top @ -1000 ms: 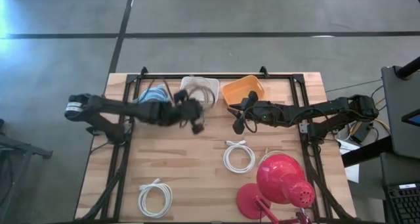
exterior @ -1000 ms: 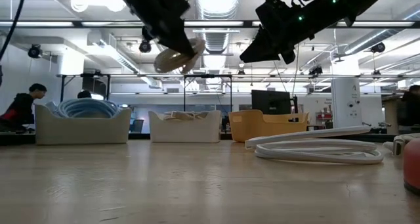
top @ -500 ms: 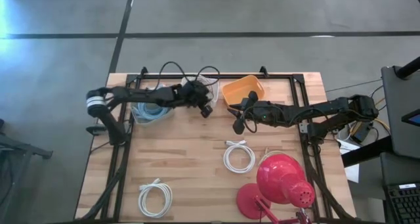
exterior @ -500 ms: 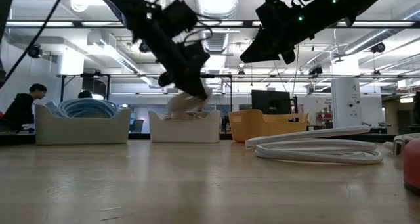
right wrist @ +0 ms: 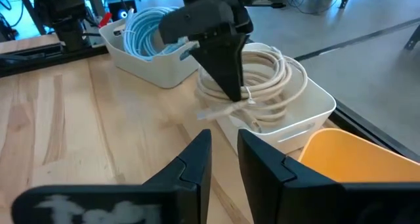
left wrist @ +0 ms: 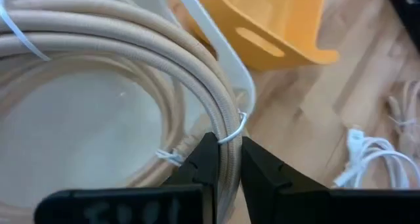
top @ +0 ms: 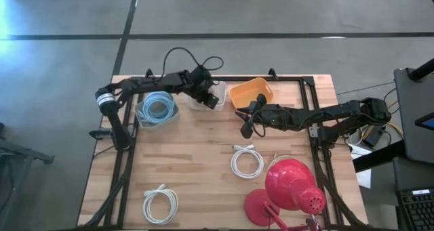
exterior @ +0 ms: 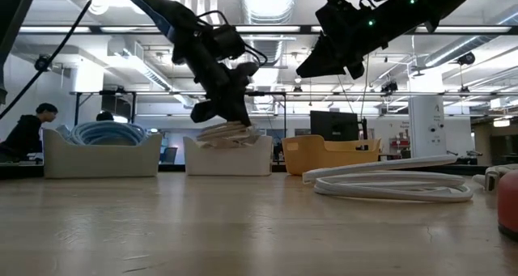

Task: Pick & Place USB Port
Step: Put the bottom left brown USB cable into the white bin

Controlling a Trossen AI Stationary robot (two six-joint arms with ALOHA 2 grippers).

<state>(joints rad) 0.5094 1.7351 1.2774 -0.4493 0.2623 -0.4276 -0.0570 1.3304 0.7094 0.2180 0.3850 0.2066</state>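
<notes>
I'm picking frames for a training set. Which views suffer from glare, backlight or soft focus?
High view: a bright glare patch on the floor at the far left, table evenly lit. Low view: ceiling lights behind leave both arms as dark silhouettes. Left wrist view: the beige cable coil and orange bin look soft at close range. Right wrist view: reasonably sharp.

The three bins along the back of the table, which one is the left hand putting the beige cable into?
The middle white bin, between the white bin with the blue cable and the empty orange bin. The left hand holds the beige cable coil over it.
</notes>
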